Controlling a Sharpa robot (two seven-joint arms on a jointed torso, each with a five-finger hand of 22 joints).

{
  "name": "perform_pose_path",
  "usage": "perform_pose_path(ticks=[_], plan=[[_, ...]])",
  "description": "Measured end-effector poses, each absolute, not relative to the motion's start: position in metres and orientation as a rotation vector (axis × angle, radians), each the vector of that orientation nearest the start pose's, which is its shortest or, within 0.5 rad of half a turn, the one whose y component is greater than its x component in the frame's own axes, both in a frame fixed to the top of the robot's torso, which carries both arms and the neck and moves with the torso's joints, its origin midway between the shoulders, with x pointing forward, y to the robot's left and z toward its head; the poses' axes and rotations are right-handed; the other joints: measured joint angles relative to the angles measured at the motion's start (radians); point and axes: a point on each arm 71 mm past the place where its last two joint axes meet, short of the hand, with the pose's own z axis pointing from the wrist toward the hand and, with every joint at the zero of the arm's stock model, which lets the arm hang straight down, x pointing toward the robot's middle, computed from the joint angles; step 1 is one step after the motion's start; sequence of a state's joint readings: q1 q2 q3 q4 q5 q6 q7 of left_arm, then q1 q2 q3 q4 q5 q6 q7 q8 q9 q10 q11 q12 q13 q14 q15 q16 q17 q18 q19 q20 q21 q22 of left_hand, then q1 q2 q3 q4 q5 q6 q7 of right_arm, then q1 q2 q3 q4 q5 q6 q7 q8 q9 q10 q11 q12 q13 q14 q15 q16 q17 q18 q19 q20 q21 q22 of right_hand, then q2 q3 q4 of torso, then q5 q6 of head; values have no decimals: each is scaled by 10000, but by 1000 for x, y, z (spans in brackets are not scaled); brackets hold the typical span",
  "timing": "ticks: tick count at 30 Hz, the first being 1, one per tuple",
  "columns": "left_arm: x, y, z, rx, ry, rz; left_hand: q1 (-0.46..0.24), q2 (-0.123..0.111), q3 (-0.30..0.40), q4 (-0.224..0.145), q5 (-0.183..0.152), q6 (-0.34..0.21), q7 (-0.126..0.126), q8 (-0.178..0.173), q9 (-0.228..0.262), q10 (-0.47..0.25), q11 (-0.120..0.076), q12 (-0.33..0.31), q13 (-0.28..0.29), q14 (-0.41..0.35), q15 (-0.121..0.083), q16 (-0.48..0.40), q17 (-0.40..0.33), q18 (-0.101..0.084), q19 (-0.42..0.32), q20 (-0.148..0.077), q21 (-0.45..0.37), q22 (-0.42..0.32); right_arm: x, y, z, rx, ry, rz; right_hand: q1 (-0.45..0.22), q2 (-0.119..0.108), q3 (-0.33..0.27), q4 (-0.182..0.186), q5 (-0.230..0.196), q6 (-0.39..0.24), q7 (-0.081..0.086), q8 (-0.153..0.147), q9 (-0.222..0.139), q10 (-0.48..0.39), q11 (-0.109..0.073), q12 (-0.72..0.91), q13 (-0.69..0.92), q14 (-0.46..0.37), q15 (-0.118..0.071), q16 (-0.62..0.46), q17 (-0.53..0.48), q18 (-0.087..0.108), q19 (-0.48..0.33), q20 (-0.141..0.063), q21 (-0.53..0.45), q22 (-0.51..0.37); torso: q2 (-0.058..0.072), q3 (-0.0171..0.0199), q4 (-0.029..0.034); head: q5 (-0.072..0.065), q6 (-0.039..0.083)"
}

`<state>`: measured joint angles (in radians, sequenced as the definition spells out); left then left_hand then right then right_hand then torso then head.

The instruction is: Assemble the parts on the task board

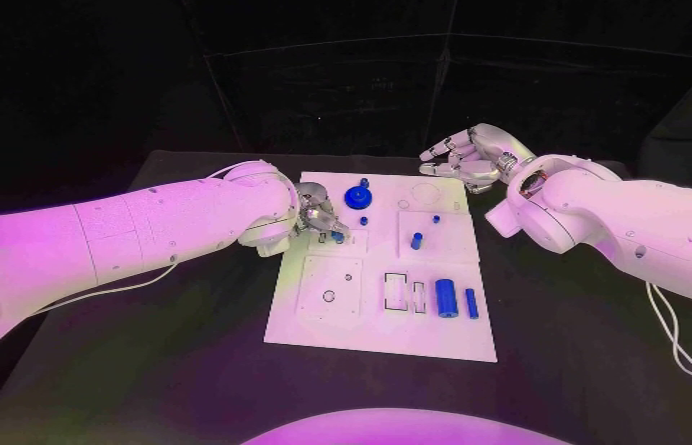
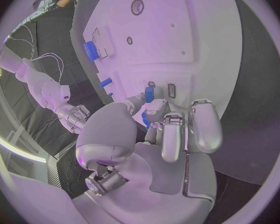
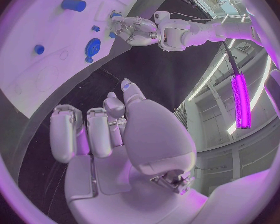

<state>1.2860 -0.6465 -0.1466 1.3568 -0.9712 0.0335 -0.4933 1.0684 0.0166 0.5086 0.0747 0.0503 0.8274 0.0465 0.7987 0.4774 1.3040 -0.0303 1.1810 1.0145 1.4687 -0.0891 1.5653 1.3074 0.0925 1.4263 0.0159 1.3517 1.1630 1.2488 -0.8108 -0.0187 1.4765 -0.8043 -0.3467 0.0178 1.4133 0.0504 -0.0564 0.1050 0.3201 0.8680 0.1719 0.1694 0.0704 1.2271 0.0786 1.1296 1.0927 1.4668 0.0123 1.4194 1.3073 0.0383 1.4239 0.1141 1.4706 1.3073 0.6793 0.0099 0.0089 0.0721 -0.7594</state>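
Our left hand [image 1: 315,221] is pinching a small blue peg [image 2: 149,92] over the white board [image 1: 325,335]; next we line it up with its slot. Right hand [image 1: 469,155] hangs loose, holding nothing.

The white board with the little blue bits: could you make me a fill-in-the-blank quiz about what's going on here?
1. The left hand pinches a small ____ part over the task board.
2. The right hand hovers past the board's far edge and holds ____.
3. The table under the board is ____ in colour.
4. The blue cylinder lies on the board on its ____.

Missing words: blue; nothing; black; side
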Motion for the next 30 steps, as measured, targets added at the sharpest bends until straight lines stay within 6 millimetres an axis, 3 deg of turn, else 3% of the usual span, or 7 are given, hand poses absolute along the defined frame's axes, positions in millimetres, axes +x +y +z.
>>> perform_pose_path(ticks=[30], plan=[[506, 164, -228, -1895, 23281, -4456, 1, 1, 67, 66, 37, 15, -13, 112, 33, -2, 1, 0, -83, 0, 0, -6, 0, 1, 0, 0, 0, -11, 507, -200, -158, 4167, 16708, 10174, 0, 0, 0, 0, -1, 0, 0, -1, 1, 1, 1, 0, -12, 0, 0, 0, 0, 0, 0, 0, 0, 0, -8, 6, 1, 22, -77]])
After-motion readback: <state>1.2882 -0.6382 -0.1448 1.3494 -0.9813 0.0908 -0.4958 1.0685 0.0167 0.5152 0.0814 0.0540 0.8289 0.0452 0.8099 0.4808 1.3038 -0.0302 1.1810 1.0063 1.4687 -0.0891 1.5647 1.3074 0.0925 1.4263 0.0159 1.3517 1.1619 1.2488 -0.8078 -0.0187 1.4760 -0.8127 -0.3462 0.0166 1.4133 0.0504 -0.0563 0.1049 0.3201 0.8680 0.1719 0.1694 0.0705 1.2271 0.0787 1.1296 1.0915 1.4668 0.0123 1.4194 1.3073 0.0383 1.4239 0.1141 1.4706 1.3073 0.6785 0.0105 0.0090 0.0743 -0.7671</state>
